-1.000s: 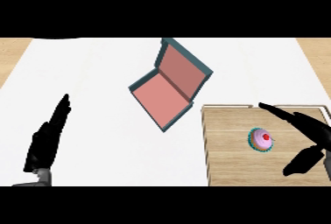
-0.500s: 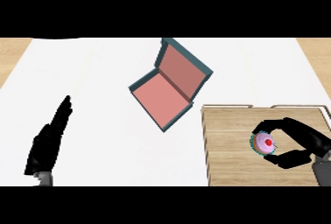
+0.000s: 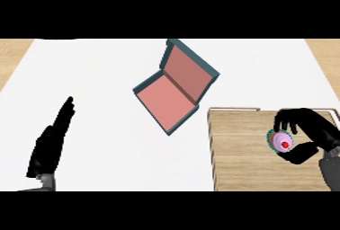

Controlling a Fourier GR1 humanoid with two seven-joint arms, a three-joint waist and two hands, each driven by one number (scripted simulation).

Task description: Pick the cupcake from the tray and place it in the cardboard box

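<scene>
The cupcake (image 3: 282, 143) sits over the right part of the wooden tray (image 3: 242, 148), and it is a small, bright thing — pale pink frosting on top with a red dot at its middle, and a teal ruffled wrapper showing as a thin rim along its left edge. The right hand (image 3: 310, 134) is wrapped round it: dark fingers (image 3: 287, 120) curl down over its upper side and the thumb (image 3: 302, 152) comes up under its lower right, so only the frosted face and that sliver of wrapper can be seen. Whether the cupcake rests on the tray's wood or is lifted off it cannot be told from this view. The tray lies at the lower right of the white counter (image 3: 106, 90), its raised rim showing along the top and left. Up and to the left of it, well apart from the cupcake, the cardboard box (image 3: 174, 92) lies open — teal outside, salmon pink inside, its lid folded back. The left hand (image 3: 53, 143) rests at the lower left with straight fingers, holding nothing.
</scene>
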